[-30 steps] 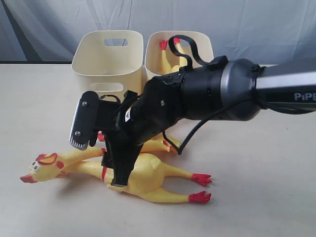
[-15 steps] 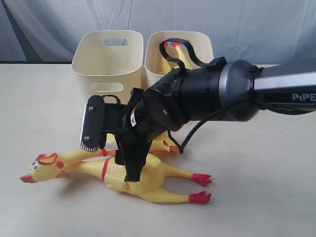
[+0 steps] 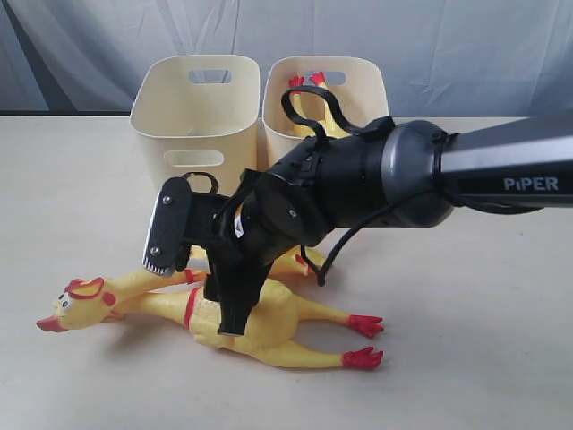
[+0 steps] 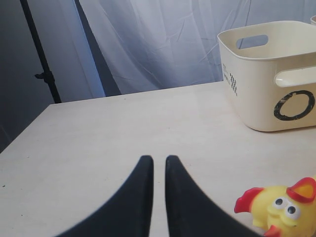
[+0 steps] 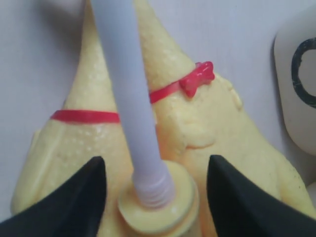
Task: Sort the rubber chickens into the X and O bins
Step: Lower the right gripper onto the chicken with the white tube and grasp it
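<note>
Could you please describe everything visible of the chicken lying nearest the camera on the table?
The front chicken is a long yellow rubber toy with red comb, beak, neck band and feet. It lies flat on the table, head at the exterior view's left, feet at its right. A second chicken lies against it behind. The right gripper is open over its body; contact cannot be told.

chicken on table [image 3: 269, 324]: yellow body; red comb, beak, feet, neck band. chicken in bin [image 3: 320, 109]: yellow, red feet. tube [image 5: 126, 98]: white. bins [image 3: 195, 116]: cream. o bin [image 4: 269, 74]: black o mark. left gripper [image 4: 159, 159], right gripper [image 5: 157, 163]: black. table [image 3: 466, 313]: pale beige. curtain [image 3: 448, 45]: grey-blue.
</note>
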Controlling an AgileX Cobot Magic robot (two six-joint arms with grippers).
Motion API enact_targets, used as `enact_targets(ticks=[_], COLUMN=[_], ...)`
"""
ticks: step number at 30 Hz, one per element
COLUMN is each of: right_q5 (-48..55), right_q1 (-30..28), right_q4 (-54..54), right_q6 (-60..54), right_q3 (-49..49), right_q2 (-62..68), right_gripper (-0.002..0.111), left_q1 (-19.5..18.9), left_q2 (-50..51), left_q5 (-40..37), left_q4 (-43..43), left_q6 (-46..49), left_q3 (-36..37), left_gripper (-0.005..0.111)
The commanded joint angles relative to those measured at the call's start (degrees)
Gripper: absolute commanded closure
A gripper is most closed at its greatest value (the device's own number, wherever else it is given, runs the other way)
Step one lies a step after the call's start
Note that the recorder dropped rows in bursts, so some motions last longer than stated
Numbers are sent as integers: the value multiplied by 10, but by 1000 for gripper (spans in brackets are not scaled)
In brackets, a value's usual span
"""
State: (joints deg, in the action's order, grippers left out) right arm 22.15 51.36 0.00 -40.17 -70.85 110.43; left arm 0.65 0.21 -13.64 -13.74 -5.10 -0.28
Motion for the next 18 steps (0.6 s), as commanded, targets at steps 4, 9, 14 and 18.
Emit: enact_targets(ticks=[4,9,14,18], right_q5=[0,2,2,2], right_q1=[0,0,0,0], right_q4=[-10,-10,-10,-10], right_q6=[13,13,13,13], right_q3=[-3,-3,-3,-3], right_q2=[1,1,1,-2], right_gripper=[88,104,109,109], left_q1=[-1,-1,-1,-1], left_q2=[-2,-2,-2,-2], left_q5=[3,3,3,3], left_q4=[-4,-4,-4,-4], left_q6=[0,0,0,0], left_q3=[3,3,3,3], left_gripper=[97,97,97,97])
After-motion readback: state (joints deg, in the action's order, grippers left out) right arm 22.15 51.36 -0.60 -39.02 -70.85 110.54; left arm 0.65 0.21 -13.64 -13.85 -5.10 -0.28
